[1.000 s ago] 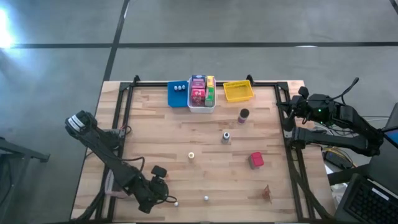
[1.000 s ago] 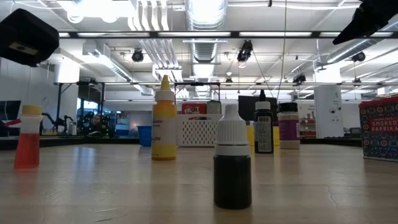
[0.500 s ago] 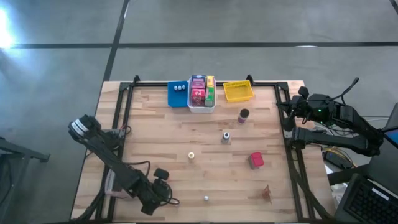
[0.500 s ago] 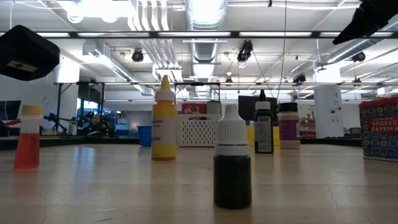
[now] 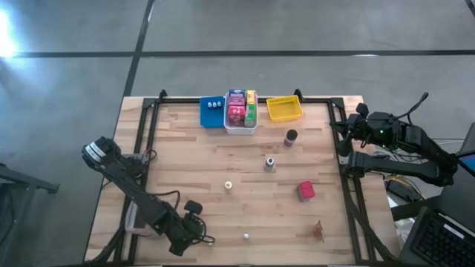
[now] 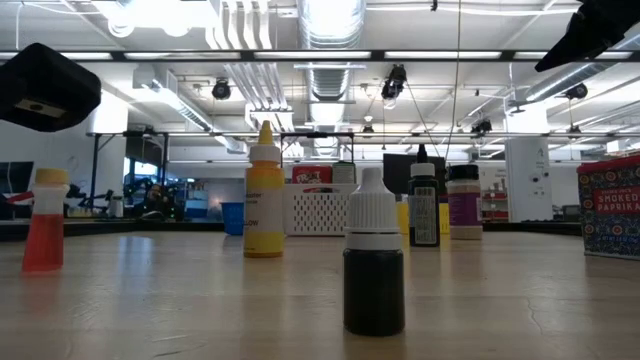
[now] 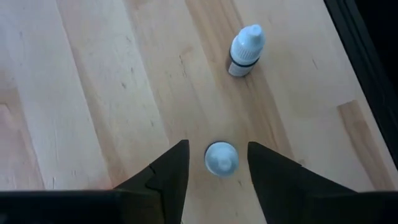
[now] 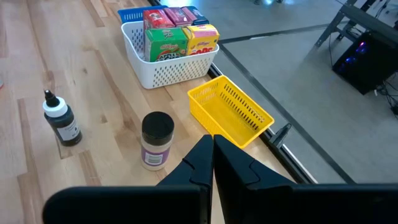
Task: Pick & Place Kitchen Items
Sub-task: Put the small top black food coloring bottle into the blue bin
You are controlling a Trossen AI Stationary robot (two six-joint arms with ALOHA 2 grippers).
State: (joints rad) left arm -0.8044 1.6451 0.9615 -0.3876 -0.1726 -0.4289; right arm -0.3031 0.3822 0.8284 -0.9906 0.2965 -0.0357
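- Left gripper point(image 7: 217, 163) at the table's point(image 5: 185, 159) 7 o'clock corner, fingers apart around a white-topped bottle point(image 7: 221, 157), not touching.
- White-capped bottle point(image 7: 244, 51) stands beyond.
- Right gripper point(image 8: 211, 163) at 3 o'clock edge, fingers together, empty.

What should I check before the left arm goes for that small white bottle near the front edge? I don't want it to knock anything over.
1. Left pincer open: ok, fingers spread.
2. White-capped bottle centred between the fingers: ok.
3. Fingers low enough to grip: cannot tell.
4. Second small bottle apart from the fingers: ok, it lies farther ahead.
5. Right pincer out of the way: ok, shut at the table's right edge.
6. White bin has room: cannot tell, boxes already fill much of it.
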